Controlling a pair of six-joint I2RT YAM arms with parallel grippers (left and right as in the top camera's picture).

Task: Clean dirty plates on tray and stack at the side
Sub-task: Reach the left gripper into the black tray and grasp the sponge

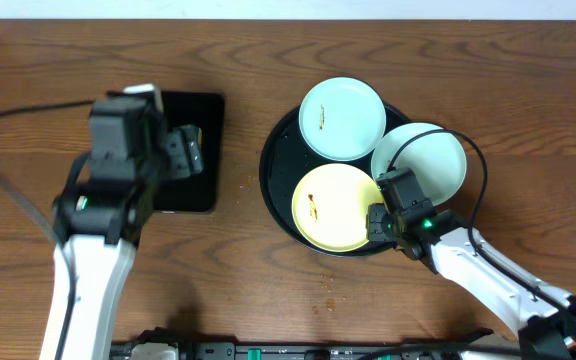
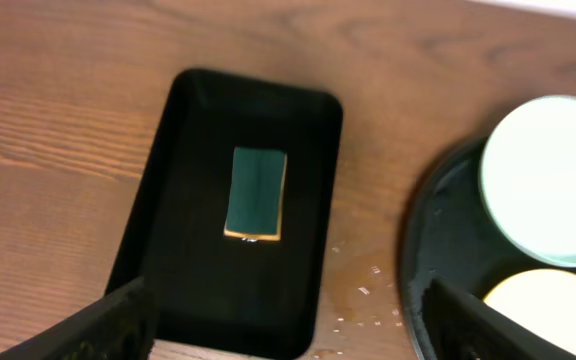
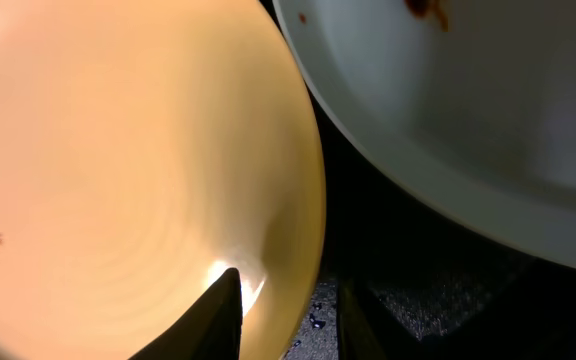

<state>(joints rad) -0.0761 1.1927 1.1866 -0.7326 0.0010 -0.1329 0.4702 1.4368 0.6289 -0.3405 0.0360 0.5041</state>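
On the table (image 1: 268, 50), three plates sit on the round tray (image 1: 271, 185). The rear plate (image 1: 341, 118) lies at the tray's back and reaches over its rear rim. The right plate (image 1: 428, 160) lies across its right rim. The front plate (image 1: 330, 208) fills the tray's front. At the tray's front right, the right end effector (image 1: 376, 222) straddles the front plate's edge. Left of the tray, apart from it, lies a rectangular tray (image 2: 183, 110) with a sponge (image 2: 256, 193) inside. Specks (image 2: 360, 290) dot the table between the two trays.

overhead: straight down, far | left wrist: down | right wrist: very close (all share tray (image 1: 276, 175))
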